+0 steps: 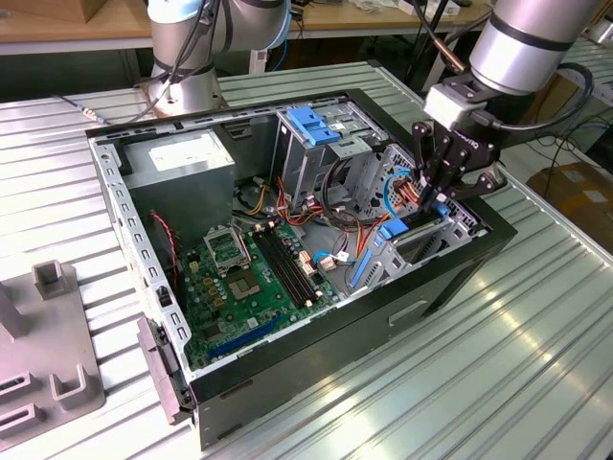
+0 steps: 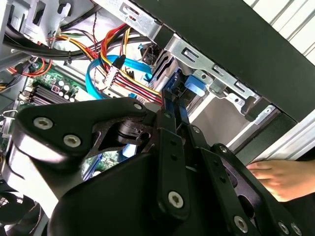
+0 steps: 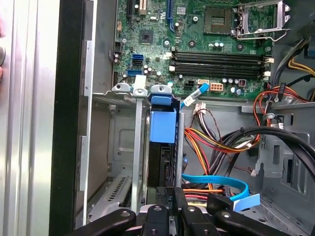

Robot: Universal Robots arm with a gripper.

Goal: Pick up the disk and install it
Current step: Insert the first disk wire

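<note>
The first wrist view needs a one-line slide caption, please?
Gripper lowered over the blue-railed disk, standing on edge in the case's drive bay beside the motherboard.

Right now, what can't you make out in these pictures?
- The disk's label: first wrist view, the metal bay's walls hide its faces.
- How far the disk sits in: exterior view, the pincer covers it.
- Whose hand that is: second wrist view, cut off by the picture's edge.
</note>
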